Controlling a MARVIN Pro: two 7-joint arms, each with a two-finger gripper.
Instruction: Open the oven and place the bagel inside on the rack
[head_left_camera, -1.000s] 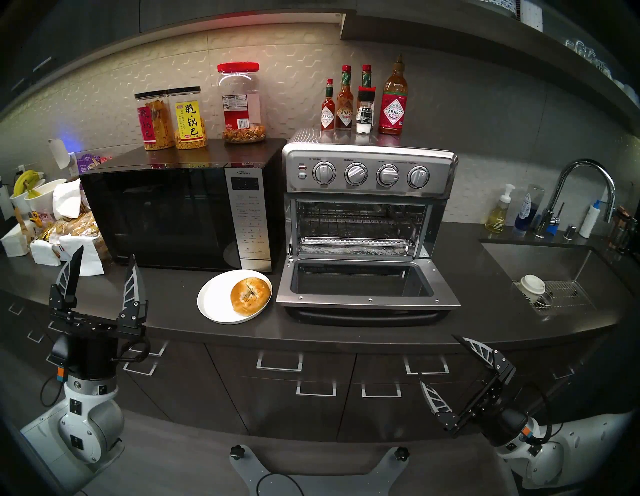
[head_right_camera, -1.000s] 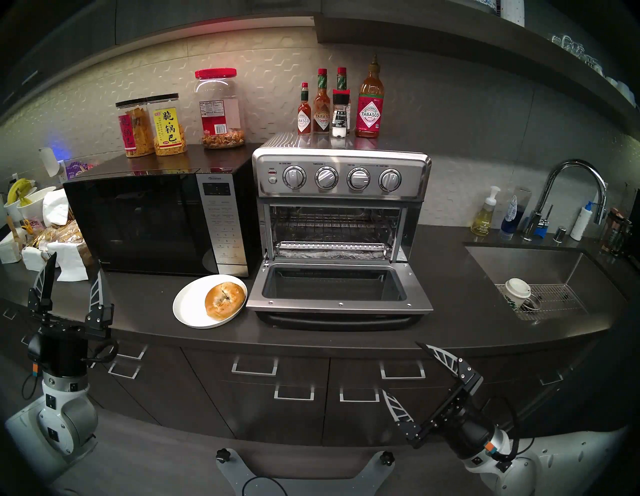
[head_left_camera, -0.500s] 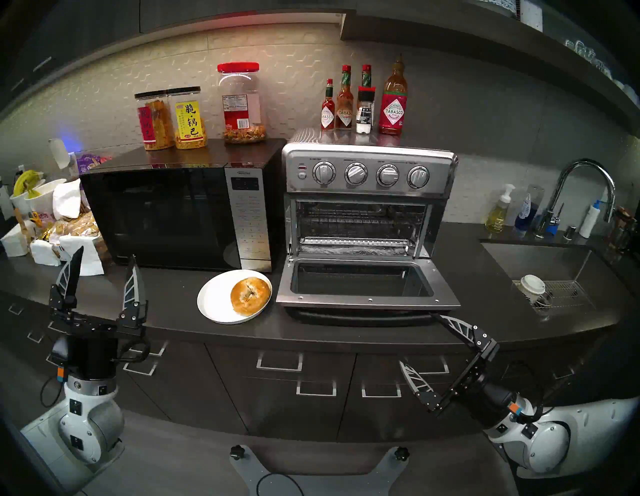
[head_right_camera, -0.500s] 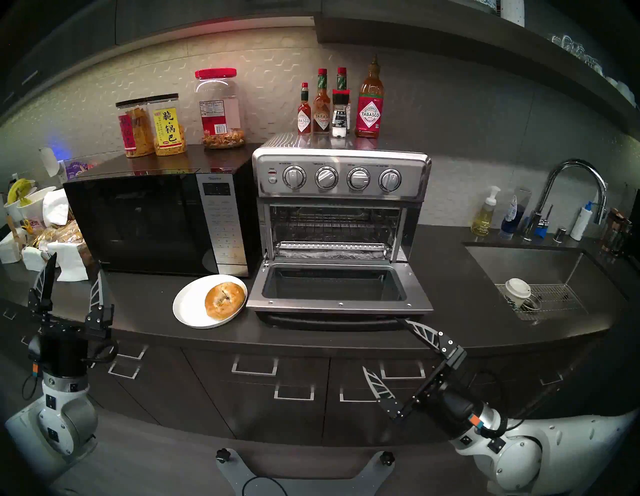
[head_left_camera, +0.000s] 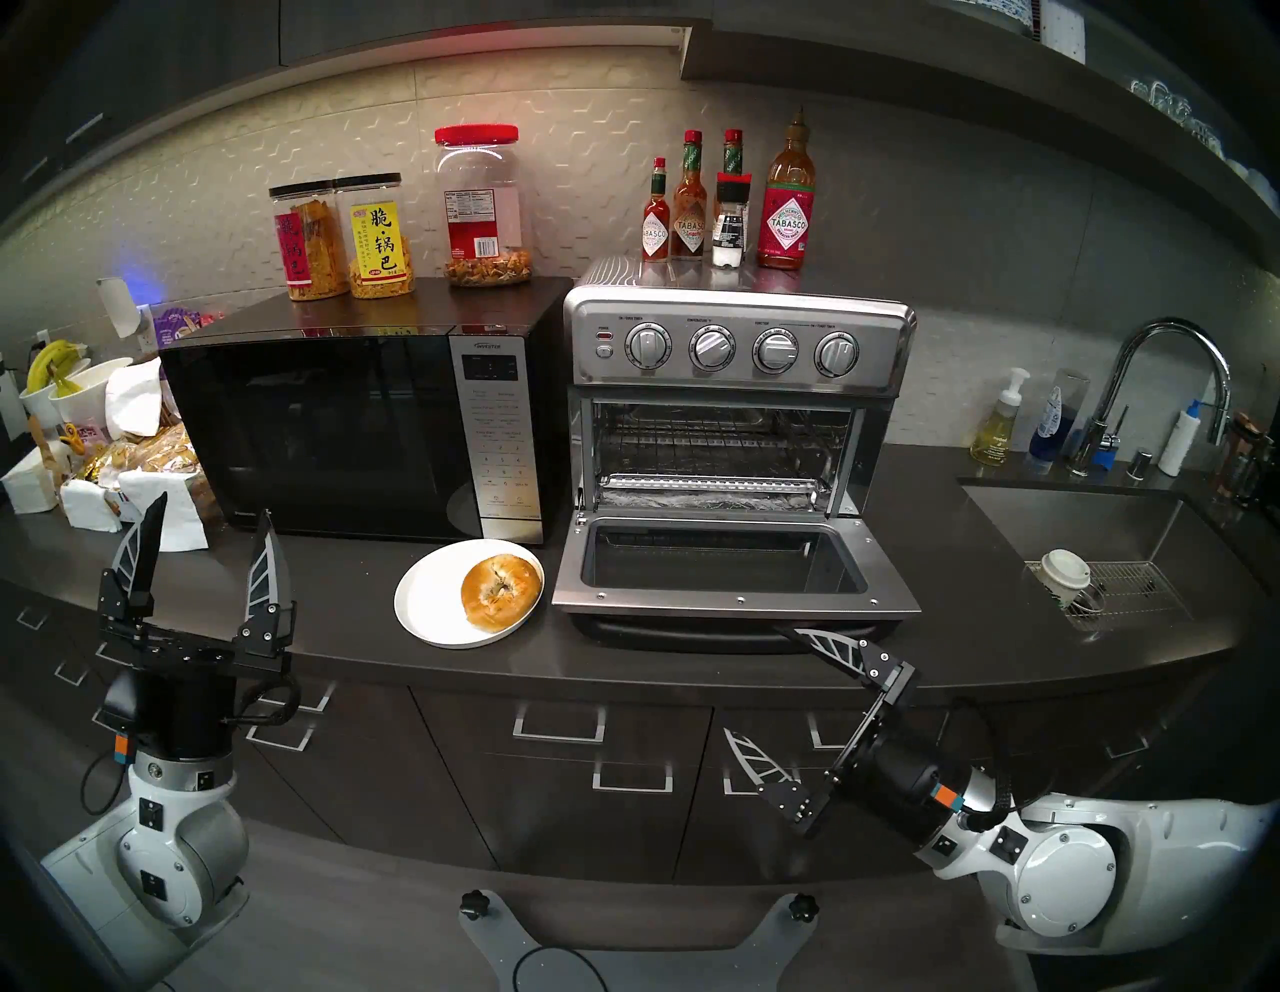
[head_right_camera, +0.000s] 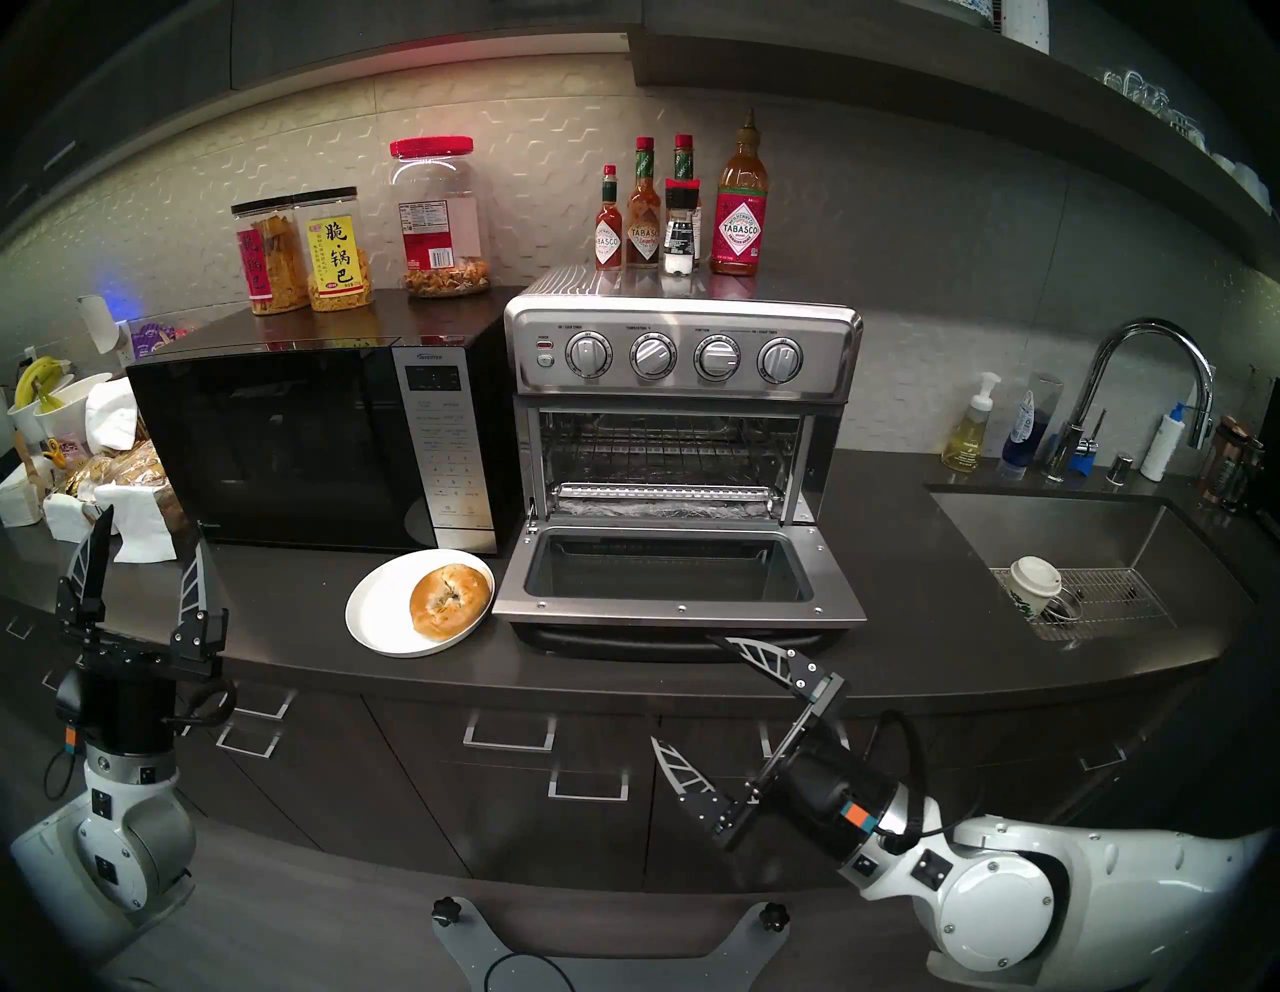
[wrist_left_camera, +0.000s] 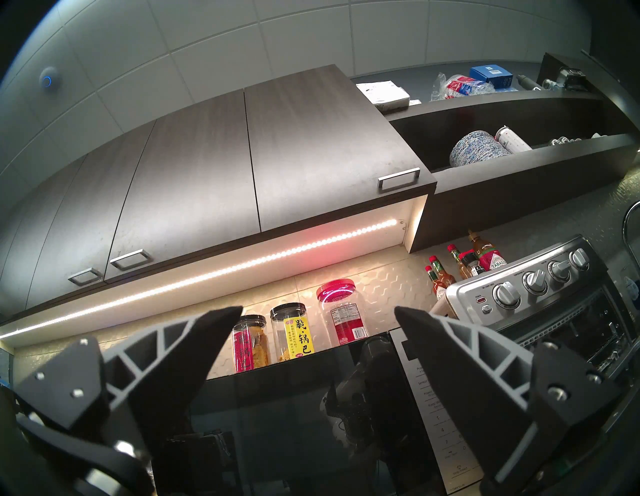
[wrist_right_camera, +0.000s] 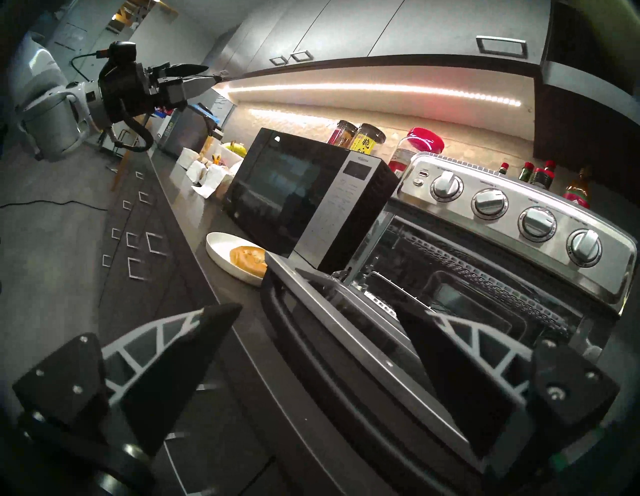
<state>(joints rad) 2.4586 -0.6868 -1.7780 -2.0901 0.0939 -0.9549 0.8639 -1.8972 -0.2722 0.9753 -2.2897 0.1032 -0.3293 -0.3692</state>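
My left gripper (head_left_camera: 206, 526), fingers spread and empty, raised over the counter's left end; then the microwave (head_left_camera: 332, 429); the bagel (head_left_camera: 501, 591) on a white plate (head_left_camera: 429, 609); the oven (head_left_camera: 734, 415), door down, rack (head_left_camera: 713, 443) bare; my right gripper (head_left_camera: 755, 682), spread, empty, at the door's front edge.

The left hand (head_left_camera: 208, 516) pointed upward and forward on its raised white arm, its two fingers spread wide and empty. The right hand (head_left_camera: 755, 682) reached in roughly level toward the left, fingers also wide apart, holding nothing.
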